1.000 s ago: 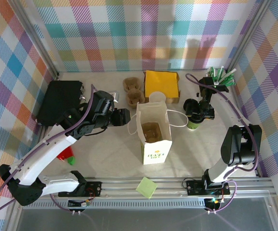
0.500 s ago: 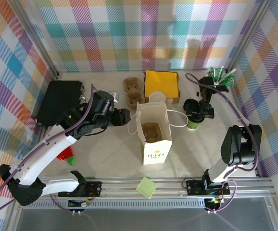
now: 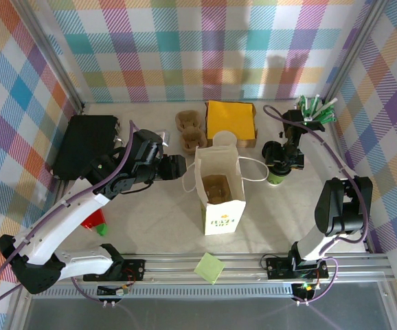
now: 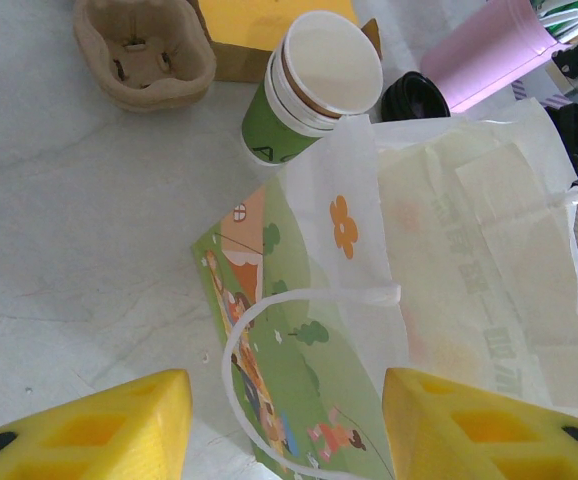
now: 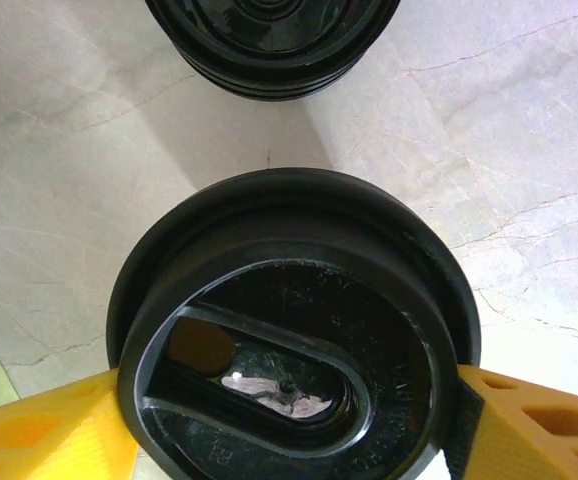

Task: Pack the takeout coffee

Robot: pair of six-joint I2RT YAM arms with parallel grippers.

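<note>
Right claw (image 5: 287,425) straddles the black-lidded takeout coffee (image 5: 289,300), though I cannot tell whether it grips or only flanks it; the cup stands on the worktop (image 5: 529,150), right of the paper bag (image 3: 220,192). Left claw (image 4: 284,420) hangs spread beside the bag

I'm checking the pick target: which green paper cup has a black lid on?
The single green paper cup under the right gripper; the stacked cups behind the white paper bag stand open-topped.
</note>
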